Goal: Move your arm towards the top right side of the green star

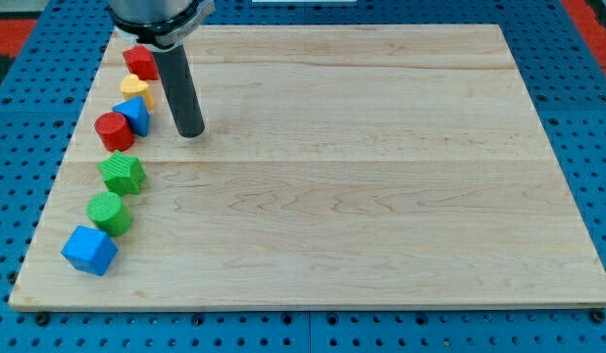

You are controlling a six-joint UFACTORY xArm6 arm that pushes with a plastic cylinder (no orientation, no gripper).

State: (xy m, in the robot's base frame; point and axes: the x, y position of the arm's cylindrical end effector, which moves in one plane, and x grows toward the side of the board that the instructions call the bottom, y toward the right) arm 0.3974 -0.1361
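Observation:
The green star lies on the wooden board near its left edge, about halfway down. My tip rests on the board above and to the right of the star, a short gap away and touching no block. The dark rod rises from it towards the view's top.
Other blocks line the left edge: a red block, a yellow block, a blue block, a red cylinder, a green cylinder and a blue cube. A blue pegboard surrounds the board.

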